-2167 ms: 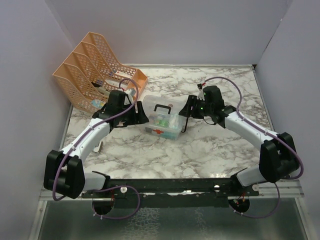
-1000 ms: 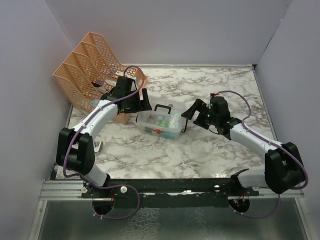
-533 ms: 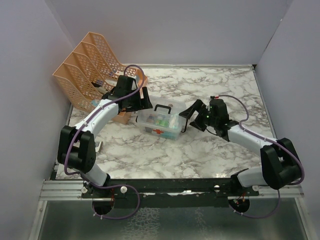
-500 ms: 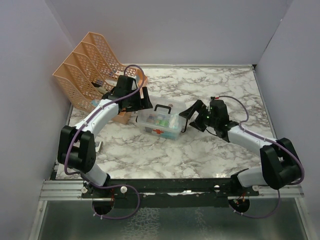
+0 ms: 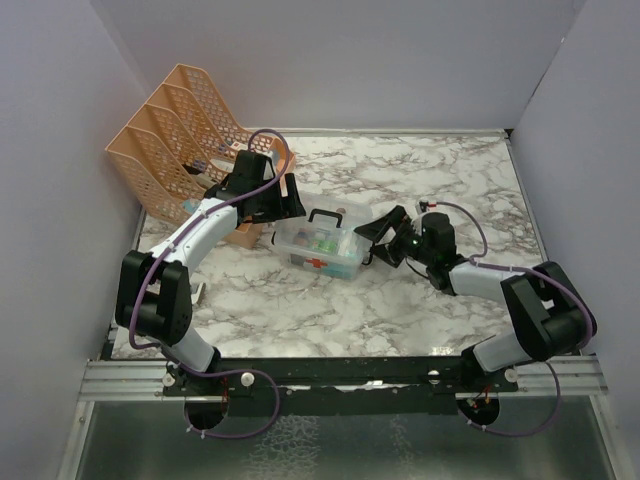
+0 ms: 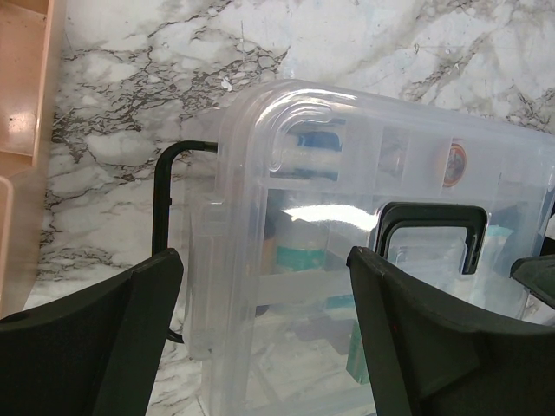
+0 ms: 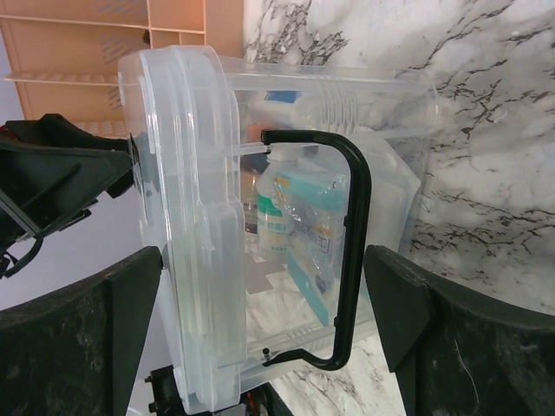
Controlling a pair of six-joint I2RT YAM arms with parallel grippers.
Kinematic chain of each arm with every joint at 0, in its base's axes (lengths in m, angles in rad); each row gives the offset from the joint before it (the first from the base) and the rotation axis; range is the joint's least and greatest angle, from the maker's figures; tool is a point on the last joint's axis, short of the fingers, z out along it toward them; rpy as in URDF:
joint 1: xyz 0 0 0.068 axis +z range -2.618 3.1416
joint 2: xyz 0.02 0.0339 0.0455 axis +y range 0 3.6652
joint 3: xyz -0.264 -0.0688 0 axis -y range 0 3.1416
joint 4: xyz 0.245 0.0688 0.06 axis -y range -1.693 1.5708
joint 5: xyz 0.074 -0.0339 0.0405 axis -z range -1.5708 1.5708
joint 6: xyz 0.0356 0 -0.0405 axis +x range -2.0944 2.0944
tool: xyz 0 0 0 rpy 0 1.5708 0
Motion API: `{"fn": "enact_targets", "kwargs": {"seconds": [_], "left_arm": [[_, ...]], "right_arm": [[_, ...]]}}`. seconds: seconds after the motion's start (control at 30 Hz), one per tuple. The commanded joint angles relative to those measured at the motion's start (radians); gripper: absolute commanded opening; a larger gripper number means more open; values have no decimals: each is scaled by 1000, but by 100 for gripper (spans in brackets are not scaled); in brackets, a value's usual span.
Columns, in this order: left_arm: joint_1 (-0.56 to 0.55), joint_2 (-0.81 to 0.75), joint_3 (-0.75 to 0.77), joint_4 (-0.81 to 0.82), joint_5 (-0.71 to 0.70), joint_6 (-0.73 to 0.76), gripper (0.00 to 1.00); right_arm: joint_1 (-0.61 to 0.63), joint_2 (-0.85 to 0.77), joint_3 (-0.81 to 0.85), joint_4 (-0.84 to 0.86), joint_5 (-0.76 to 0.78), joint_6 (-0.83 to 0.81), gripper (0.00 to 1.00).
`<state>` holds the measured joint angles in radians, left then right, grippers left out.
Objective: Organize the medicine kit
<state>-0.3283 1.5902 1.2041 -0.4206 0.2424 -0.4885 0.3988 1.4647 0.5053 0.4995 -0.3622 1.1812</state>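
The medicine kit (image 5: 322, 245) sits with its lid (image 6: 347, 113) down on the marble tabletop (image 5: 450, 180), bracketed by both tools. The left tool (image 5: 286, 203) hangs close over one end of the kit, its jaws spread wide with nothing in them. Ahead of it lie the clear lid and the black top handle (image 6: 431, 227). The right tool (image 5: 378, 240) sits low at the opposite end, jaws as wide as they go and also empty. A black wire loop (image 7: 351, 251) on that end wall stands straight ahead of it, between its fingers. I cannot tell whether either tool touches the plastic.

The step looks like taking hold of the box from both ends, probably to free the end loops so the lid can lift. The clear box seems light, and smooth marble should let it slide, so a push from one tool alone would likely shove it away. It seems better for the left tool to settle first as a brace and close on the stiff lid rim, not a thin wall. The right tool can then advance straight ahead onto the loop.

The peach file rack (image 5: 180, 140) stands just beside the left tool's outer side, so that tool should descend rather than swing sideways. Bottles and packets (image 7: 299, 225) show inside, so the kit is best kept level.
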Motion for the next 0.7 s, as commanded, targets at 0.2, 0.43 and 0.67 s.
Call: {"fn": "enact_targets", "kwargs": {"seconds": [0.2, 0.43, 0.67], "left_arm": [[1, 44, -19, -86, -13, 30, 79], [0, 32, -20, -87, -11, 37, 78], [1, 28, -29, -82, -9, 40, 77]], "right_arm": [[11, 21, -53, 64, -6, -9, 96], [11, -36, -20, -130, 42, -34, 78], [12, -129, -5, -241, 83, -79, 68]]}}
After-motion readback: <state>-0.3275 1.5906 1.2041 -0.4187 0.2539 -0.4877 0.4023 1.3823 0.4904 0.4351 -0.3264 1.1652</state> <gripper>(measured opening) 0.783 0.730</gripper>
